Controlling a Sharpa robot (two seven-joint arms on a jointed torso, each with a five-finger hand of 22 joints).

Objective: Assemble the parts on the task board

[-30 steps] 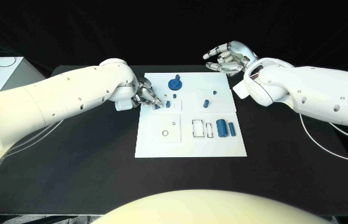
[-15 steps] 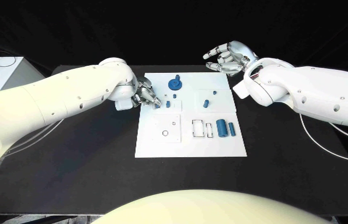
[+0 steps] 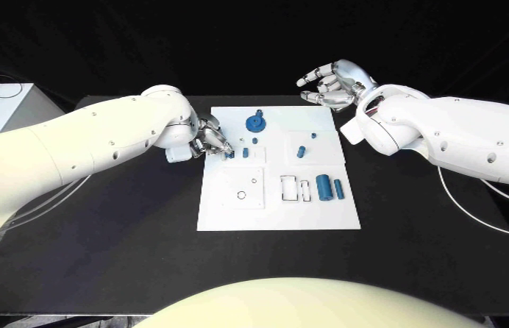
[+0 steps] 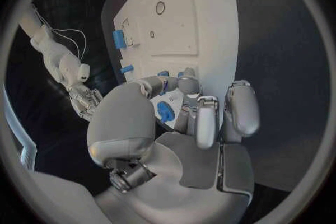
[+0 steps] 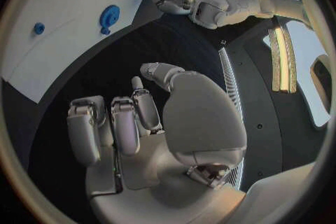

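Lying just beyond the curled fingertips of the left hand [image 3: 210, 141] at the task board [image 3: 278, 218] left edge, a small blue peg [image 3: 245, 152] is nearer that hand than the right hand [image 3: 337, 84], whose curled fingers hold nothing above the far edge; whether the left fingers pinch anything cannot be told.

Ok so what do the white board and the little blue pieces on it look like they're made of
The task board looks like matte white plastic or painted sheet: flat, even, no glare. The blue parts, such as the gear and the cylinder, look like moulded or printed plastic, uniformly coloured with a dull sheen. Neither is certain.
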